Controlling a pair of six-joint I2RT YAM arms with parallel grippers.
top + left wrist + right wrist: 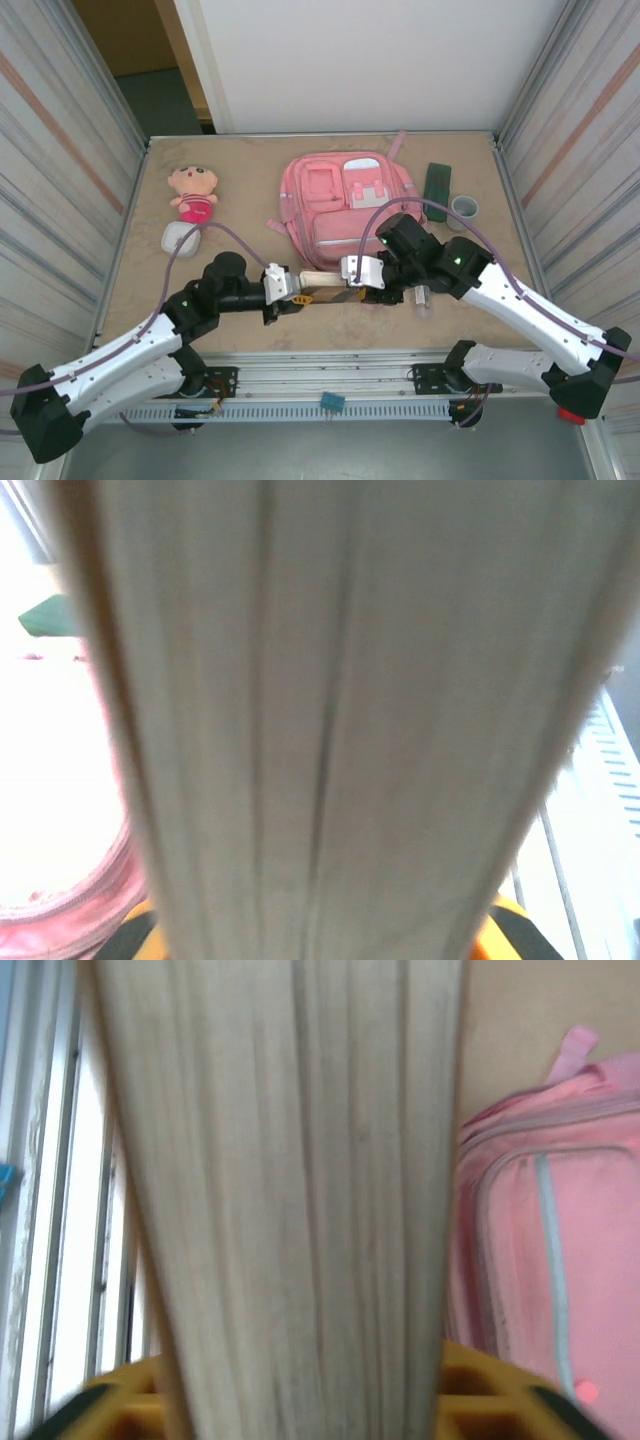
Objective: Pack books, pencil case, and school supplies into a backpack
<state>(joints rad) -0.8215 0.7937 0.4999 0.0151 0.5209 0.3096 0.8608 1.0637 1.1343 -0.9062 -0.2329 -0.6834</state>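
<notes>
The book (322,283) stood between the jaws of my left gripper (296,291) and right gripper (352,278), blocking both wrist views; pinched or loose, I couldn't tell. Just beyond them lay the backpack (330,200), its inside hidden.

The left arm (130,350) and right arm (530,305) have white shell links joined by black motor housings, each showing a green light. A mauve cable (215,232) loops over each. The left hand (303,293) and right hand (347,290) are pale grey, with yellow-orange fingers (480,1380).
</notes>
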